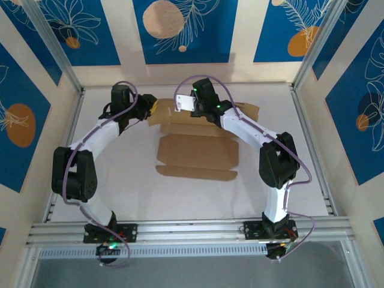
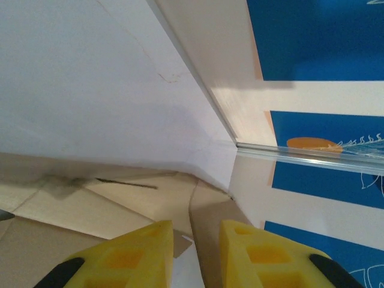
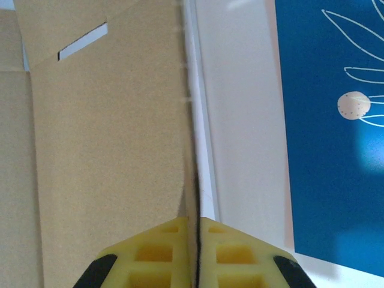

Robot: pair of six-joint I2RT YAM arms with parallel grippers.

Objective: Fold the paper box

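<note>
The box [image 1: 198, 157] lies opened out flat on the table [image 1: 138, 186], from the centre toward the far side. The right gripper [image 3: 196, 222] is clenched on the edge of a raised cardboard panel. At the box's far-left corner, the left gripper [image 2: 197, 231] has its fingers [image 2: 150, 252] narrowly parted, straddling a flap edge.

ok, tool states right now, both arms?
Left tool: open, paper box flap edge in the gap.
Right tool: closed on the paper box edge.

Free table [image 1: 132, 180] before the paper box [image 1: 198, 159]
</note>
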